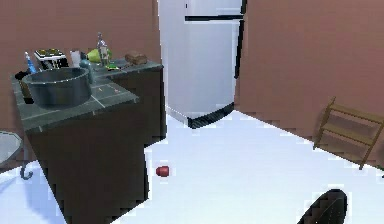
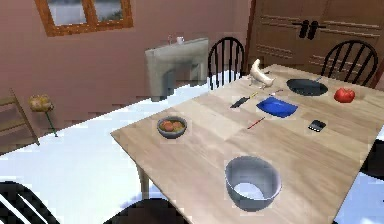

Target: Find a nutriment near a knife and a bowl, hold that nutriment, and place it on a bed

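On the wooden table a dark-handled knife lies near the far edge. A pale figurine lies just beyond it. A small grey bowl with orange contents stands at the table's left part, and a large grey metal bowl stands near the front. A red round fruit sits at the arm side view's right, beside a dark pan. Another small red round thing lies on the white floor in the forward view.
A blue dish, a thin stick and a small dark device also lie on the table. Dark chairs stand behind it. Ahead are a dark counter with a sink, a white fridge and a wooden rack.
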Robot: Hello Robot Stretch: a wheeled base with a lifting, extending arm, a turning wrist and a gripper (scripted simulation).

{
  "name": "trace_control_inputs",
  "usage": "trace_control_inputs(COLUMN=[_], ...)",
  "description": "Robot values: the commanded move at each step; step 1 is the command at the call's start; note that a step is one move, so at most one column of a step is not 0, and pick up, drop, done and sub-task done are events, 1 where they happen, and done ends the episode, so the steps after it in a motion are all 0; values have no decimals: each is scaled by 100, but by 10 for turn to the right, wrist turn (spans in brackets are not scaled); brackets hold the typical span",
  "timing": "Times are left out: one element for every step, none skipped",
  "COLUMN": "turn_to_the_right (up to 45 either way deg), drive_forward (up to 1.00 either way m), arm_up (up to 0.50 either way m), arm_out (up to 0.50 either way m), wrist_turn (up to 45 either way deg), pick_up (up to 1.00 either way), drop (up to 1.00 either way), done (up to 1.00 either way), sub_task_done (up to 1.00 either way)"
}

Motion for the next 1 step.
trace_control_inputs(turn_to_the_right=[0], drive_forward=[0], arm_up=[38], arm_out=[0], wrist_turn=[0], pick_up=[0], drop=[0], done=[0], sub_task_done=[0])
